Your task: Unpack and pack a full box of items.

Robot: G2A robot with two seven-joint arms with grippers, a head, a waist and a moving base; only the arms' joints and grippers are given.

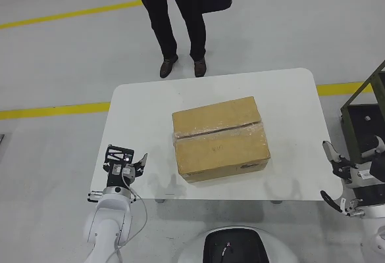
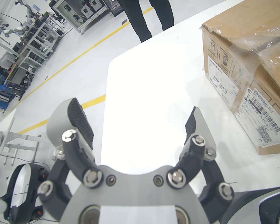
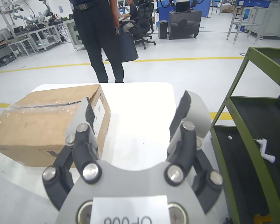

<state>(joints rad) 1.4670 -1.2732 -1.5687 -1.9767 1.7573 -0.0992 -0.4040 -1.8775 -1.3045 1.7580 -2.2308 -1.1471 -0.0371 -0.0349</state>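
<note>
A closed cardboard box (image 1: 220,139) sits in the middle of the white table (image 1: 146,112), its top seam covered with clear tape. Printed labels show on the side facing my left gripper (image 2: 258,115). My left gripper (image 1: 126,154) hovers over the table's near left corner, open and holding nothing (image 2: 134,110), with the box off to one side of it. My right gripper (image 1: 329,174) is just off the table's right edge, also open with nothing between its fingers (image 3: 136,99). From there the box (image 3: 44,120) lies to the left, apart from the fingers.
A green metal cart (image 1: 376,98) stands close beside the table's right edge, next to my right arm. Its dark shelf (image 3: 247,129) holds a small white part (image 3: 267,150). Bare table surface surrounds the box on all sides.
</note>
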